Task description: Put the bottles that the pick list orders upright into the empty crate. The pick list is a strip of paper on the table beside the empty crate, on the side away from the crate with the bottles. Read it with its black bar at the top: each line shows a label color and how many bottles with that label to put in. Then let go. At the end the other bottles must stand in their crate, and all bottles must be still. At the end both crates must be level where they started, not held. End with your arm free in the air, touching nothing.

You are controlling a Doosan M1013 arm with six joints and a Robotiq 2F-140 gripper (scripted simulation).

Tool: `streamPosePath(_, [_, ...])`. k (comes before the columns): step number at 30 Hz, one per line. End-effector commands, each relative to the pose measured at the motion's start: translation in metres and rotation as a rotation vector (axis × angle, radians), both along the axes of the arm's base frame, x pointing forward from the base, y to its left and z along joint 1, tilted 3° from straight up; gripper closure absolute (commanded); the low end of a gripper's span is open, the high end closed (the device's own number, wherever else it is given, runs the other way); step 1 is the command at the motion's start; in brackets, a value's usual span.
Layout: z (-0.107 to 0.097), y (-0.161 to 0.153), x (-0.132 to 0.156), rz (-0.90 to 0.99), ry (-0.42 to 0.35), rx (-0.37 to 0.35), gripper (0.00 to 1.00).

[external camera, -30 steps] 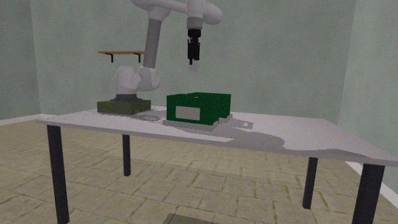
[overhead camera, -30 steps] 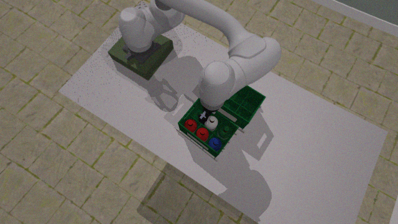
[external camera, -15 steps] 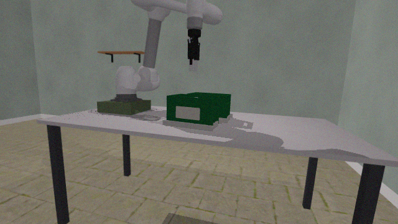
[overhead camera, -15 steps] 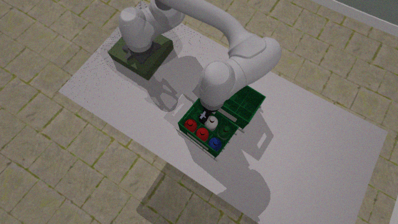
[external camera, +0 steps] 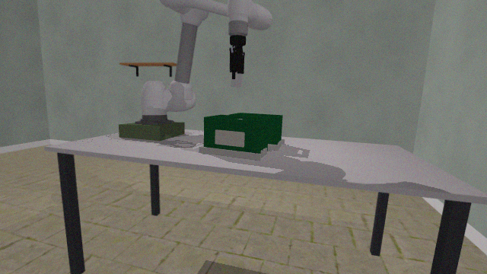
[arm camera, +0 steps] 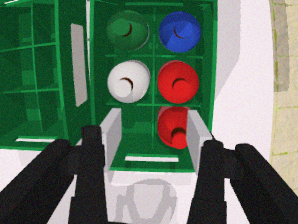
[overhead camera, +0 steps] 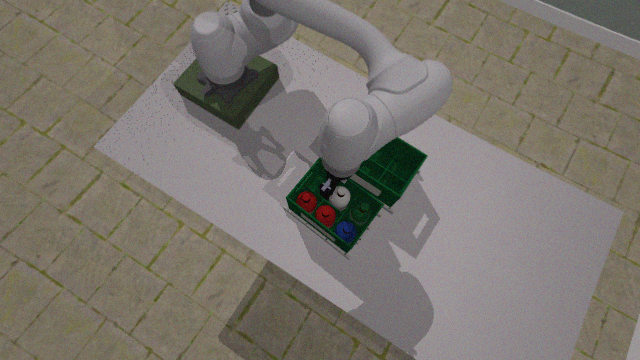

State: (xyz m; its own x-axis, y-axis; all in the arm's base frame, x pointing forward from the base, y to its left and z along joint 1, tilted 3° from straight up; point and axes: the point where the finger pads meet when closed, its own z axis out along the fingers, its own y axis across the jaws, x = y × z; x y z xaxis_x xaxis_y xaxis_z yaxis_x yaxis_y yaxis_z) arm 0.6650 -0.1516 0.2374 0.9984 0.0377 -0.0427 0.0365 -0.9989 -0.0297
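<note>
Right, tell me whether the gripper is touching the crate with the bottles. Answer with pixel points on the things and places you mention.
Apart. The exterior view shows the gripper [external camera: 236, 78] [arm camera: 154, 124] high above the crate [external camera: 262, 133] [arm camera: 214, 75], with wall visible between.

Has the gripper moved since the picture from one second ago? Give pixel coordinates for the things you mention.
No clear movement: in the exterior view the gripper [external camera: 237, 76] [arm camera: 154, 124] hangs above the crates [external camera: 224, 122] as before.
</note>
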Motion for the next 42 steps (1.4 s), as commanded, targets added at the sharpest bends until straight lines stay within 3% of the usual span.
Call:
streamPosePath(1, [0.003, -0.004, 0.0, 0.004, -0.001, -0.005, 0.62])
streamPosePath(39, [0.003, -0.004, 0.0, 0.004, -0.001, -0.005, 0.62])
streamPosePath(42, [-0.01, 0.004, 0.0, 0.103, -0.003, 0.0, 0.62])
